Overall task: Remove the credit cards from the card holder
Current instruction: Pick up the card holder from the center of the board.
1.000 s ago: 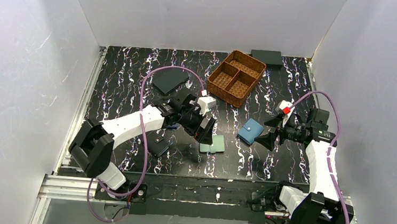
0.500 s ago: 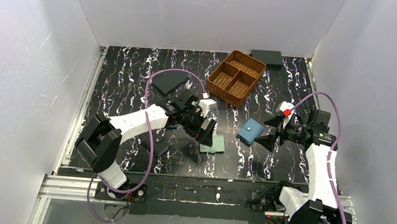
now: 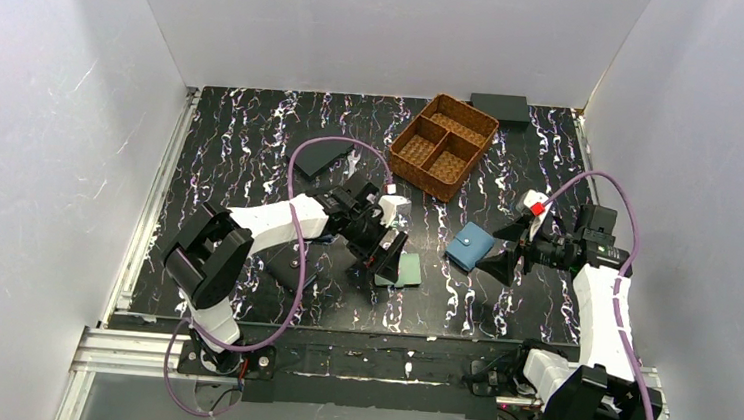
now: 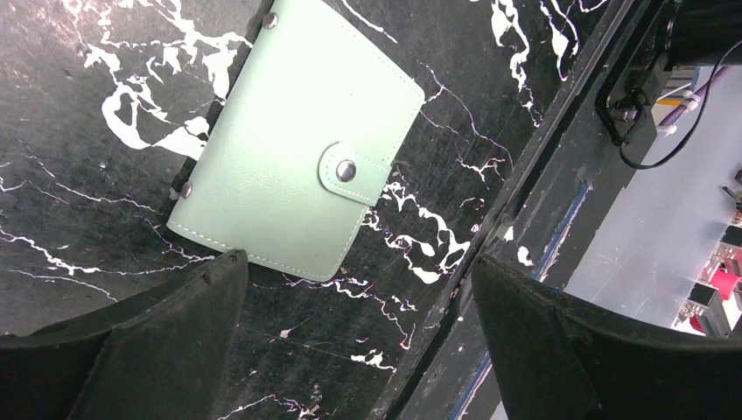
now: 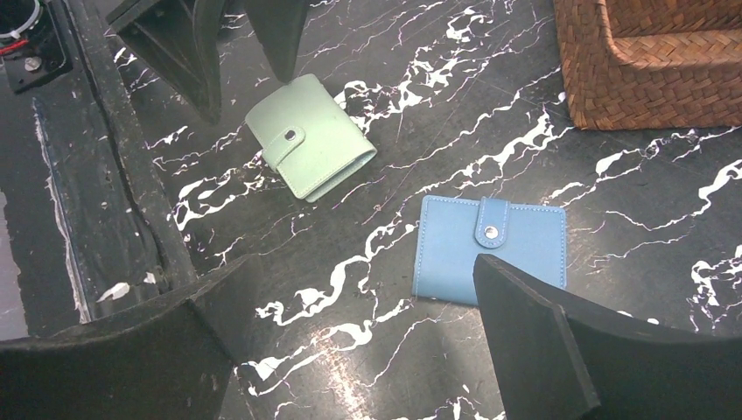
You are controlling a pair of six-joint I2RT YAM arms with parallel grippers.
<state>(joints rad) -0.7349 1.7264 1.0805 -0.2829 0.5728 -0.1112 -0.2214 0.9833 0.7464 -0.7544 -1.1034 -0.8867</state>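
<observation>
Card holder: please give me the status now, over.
Left gripper open, at card holder. Right gripper open, near blue wallet. Card holder flat, snap shut, contents hidden. Nothing in the way.

- The left arm (image 3: 267, 220) extends forward and toward the right; the left end effector (image 3: 382, 259) points downward, jaws spread wide, holding nothing.
- The right arm (image 3: 602, 298) bends leftward; the right end effector (image 3: 497, 262) angles low, jaws spread wide, holding nothing.

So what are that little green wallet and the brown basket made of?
The green wallet looks like smooth, matte leather or imitation leather: stitched edges and a metal snap. The basket looks like woven wicker or rattan, judging by its brown plaited walls.
</observation>
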